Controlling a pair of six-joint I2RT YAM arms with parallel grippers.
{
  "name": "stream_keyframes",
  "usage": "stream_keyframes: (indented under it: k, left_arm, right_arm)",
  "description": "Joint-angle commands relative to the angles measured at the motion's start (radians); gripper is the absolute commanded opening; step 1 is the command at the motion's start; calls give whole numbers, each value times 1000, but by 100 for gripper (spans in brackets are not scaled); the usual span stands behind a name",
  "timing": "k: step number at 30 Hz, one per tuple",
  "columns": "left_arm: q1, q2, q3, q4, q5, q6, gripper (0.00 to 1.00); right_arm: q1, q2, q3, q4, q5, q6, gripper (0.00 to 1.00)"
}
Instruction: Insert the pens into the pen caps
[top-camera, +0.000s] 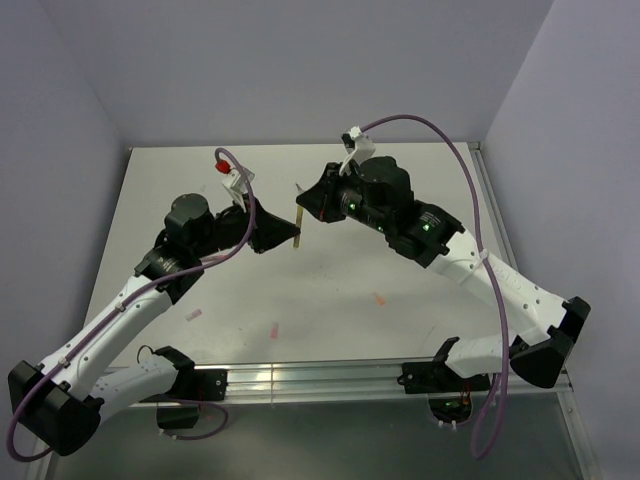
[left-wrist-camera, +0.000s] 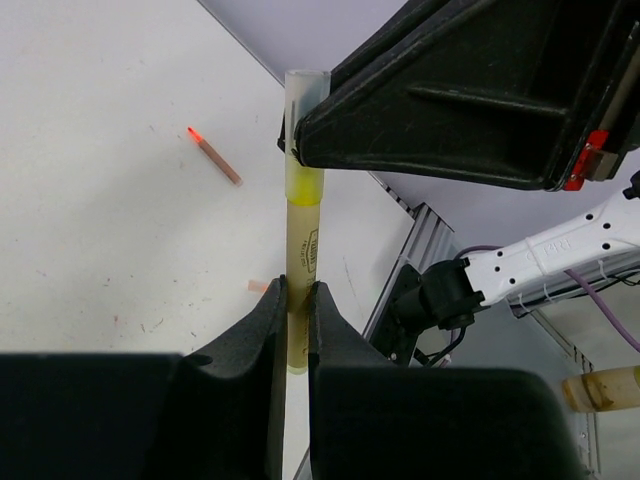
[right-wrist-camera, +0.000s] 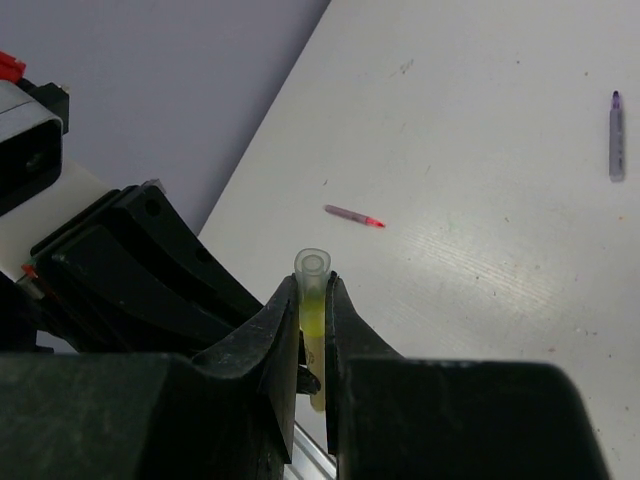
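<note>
Left tool (left-wrist-camera: 296, 300): my fingers are clamped together on the lower shaft of the yellow pen (left-wrist-camera: 302, 250), holding it upright above the desk (right-wrist-camera: 480, 250).
Right tool (right-wrist-camera: 314, 295): clamped on the pale yellow cap (right-wrist-camera: 312, 264), which sits over the pen's upper end, close above my left tool.
Seating: the cap is over the tip, but I cannot tell whether it is pushed home.
Risk, alignment: if my two tools are not in line, pressing will bend the pen or slide it through my left fingers.
Risk, release: opening my right tool on a loose cap would drop it, and it could roll away.
Risk, contact: with so little room, a harder push could knock my tools together.
Farther out: the pink-red pen (right-wrist-camera: 352, 214) and the dark purple pen (right-wrist-camera: 616, 135) lie on the desk, well apart.
</note>
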Motion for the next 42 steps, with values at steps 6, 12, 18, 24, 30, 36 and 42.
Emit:
stream_keyframes:
  k: [6, 12, 18, 24, 30, 36, 42]
  left_arm:
    - [25, -11, 42, 123, -56, 15, 9]
    - [26, 14, 53, 108, -54, 12, 16]
    - [25, 21, 54, 103, -47, 11, 22]
    - [23, 35, 57, 102, -39, 9, 25]
    - [23, 50, 57, 98, -25, 8, 26]
    - [11, 53, 51, 106, 2, 5, 34]
    - [-3, 64, 54, 94, 24, 12, 36]
  right_arm:
    - [-37, 48, 64, -124, -161, 121, 0]
    - [-67, 54, 59, -100, -223, 153, 0]
    - [-84, 64, 45, -81, -255, 175, 0]
    - [-93, 67, 45, -72, -260, 190, 0]
    - [-99, 64, 45, -70, -252, 201, 0]
    - [-120, 67, 54, -72, -241, 196, 0]
    - [-134, 65, 79, -87, -194, 176, 0]
